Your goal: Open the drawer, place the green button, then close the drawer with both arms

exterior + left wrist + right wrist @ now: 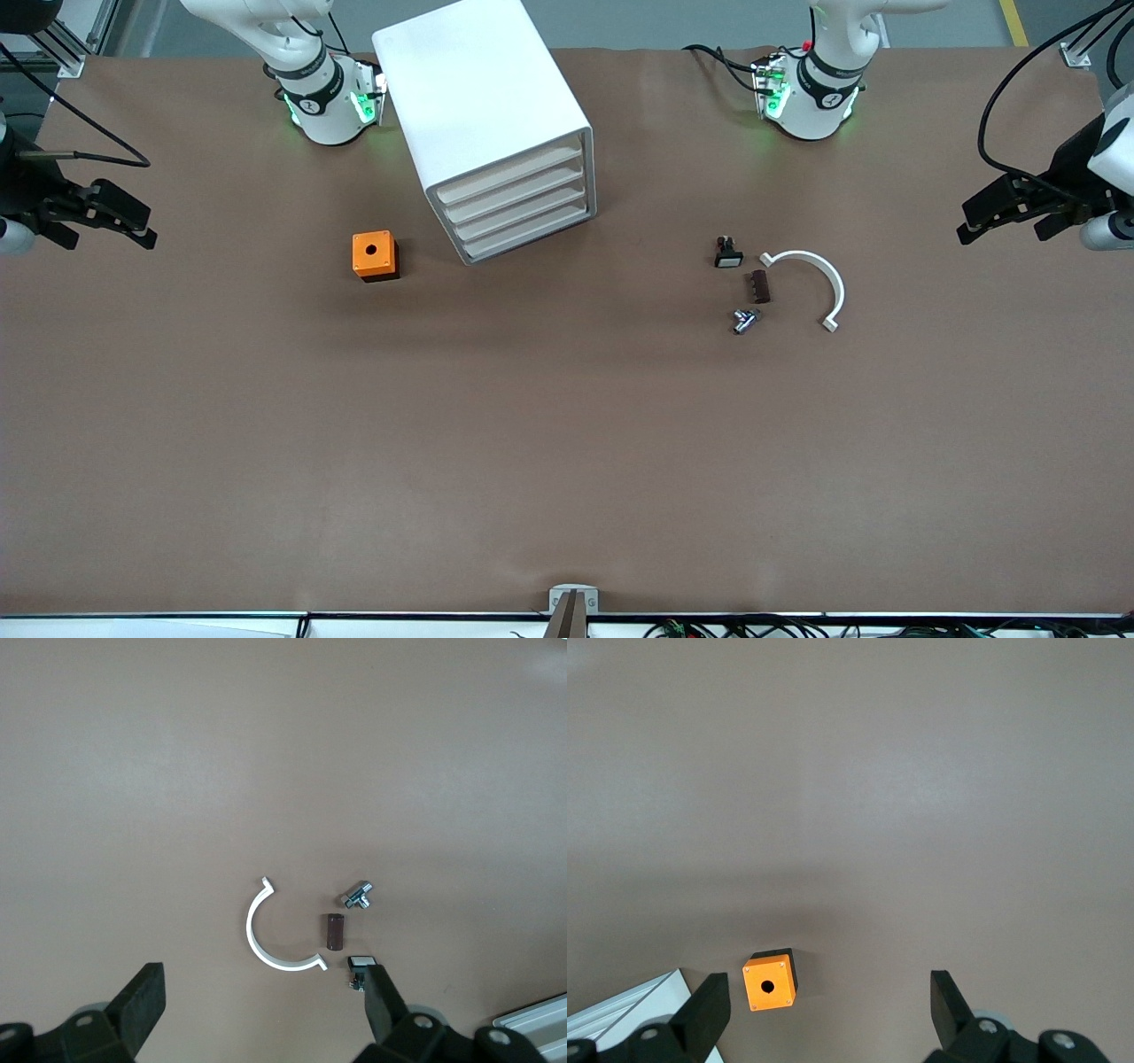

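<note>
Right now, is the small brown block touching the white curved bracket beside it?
Apart. The left wrist view shows bare table between the brown block and the white curved bracket; the front view shows the same gap.

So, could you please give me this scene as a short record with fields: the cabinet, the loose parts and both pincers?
cabinet: white cabinet, its four drawers all shut
orange cube: beside the cabinet, toward the right arm's end
small parts: black piece with white face, brown piece, silvery piece, white half-ring, grouped toward the left arm's end
button: no green cap can be made out
left pincer: open, empty, waiting over the table at its arm's end
right pincer: open, empty, likewise
</note>
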